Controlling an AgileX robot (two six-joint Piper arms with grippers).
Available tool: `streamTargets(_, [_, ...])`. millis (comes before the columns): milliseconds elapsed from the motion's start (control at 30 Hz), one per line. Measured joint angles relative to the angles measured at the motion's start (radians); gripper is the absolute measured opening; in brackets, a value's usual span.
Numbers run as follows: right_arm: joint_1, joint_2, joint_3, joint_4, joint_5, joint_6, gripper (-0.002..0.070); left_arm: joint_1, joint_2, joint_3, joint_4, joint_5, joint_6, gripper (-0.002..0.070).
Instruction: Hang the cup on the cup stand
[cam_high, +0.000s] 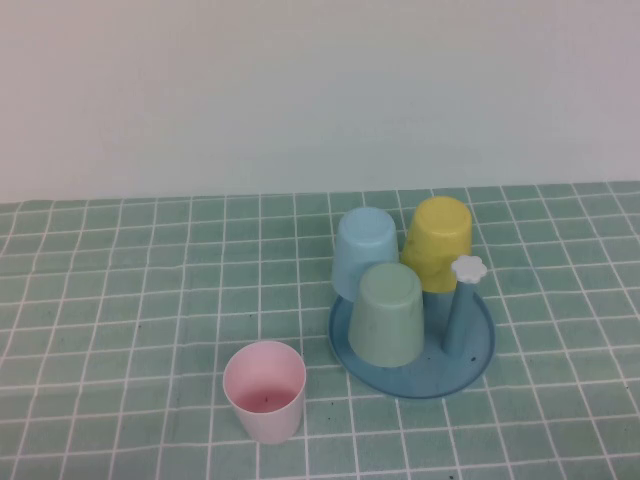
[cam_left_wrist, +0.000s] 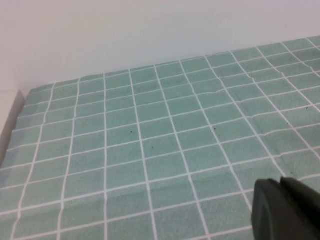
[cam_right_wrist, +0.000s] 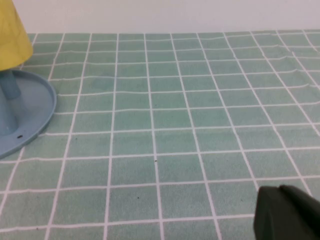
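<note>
Four cups show in the high view, and only one of them stands off the stand. Lowest and furthest left in the frame, the pink cup (cam_high: 264, 390) sits upright on the green checked table (cam_high: 120, 300), mouth up, just beside the stand's rim but apart from it. To its right, at lower centre-right of the frame, lies the cup stand (cam_high: 470, 365), a round blue tray. Three cups hang upside down on it: the pale green cup (cam_high: 387, 312) at the front, the light blue cup (cam_high: 365, 252) behind it, and the yellow cup (cam_high: 438, 242) to the right of that. One bare peg (cam_high: 458, 318) with a white flower cap (cam_high: 468, 268) stands free at the right of the tray.

Neither arm appears in the high view. The left end effector (cam_left_wrist: 286, 210) shows as a dark shape at the lower right of the left wrist frame, fingers together, over bare table. The right end effector (cam_right_wrist: 287, 212) sits likewise at the lower right of the right wrist frame, fingers together, well apart from the tray at that frame's left edge.
</note>
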Motion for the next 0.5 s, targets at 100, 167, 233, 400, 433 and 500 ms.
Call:
streamTargets(100, [0.0, 0.0, 0.0, 0.0, 0.0, 0.0, -0.0001, 0.0, 0.0, 0.0, 0.014, 0.0, 0.002, -0.0002])
streamTargets(167, [0.0, 0.0, 0.0, 0.0, 0.0, 0.0, -0.0001, 0.0, 0.0, 0.0, 0.018, 0.0, 0.002, -0.0002])
streamTargets(233, [0.0, 0.0, 0.0, 0.0, 0.0, 0.0, -0.0001, 0.0, 0.001, 0.0, 0.007, 0.0, 0.002, -0.0002])
streamTargets(400, [0.0, 0.0, 0.0, 0.0, 0.0, 0.0, -0.0001, 0.0, 0.002, 0.0, -0.009, -0.012, 0.002, -0.0002])
streamTargets(433, [0.0, 0.0, 0.0, 0.0, 0.0, 0.0, -0.0001, 0.0, 0.002, 0.0, -0.023, -0.02, 0.002, -0.0002])
streamTargets(500, [0.0, 0.0, 0.0, 0.0, 0.0, -0.002, -0.0001, 0.0, 0.002, 0.0, -0.048, -0.022, 0.002, -0.0002])
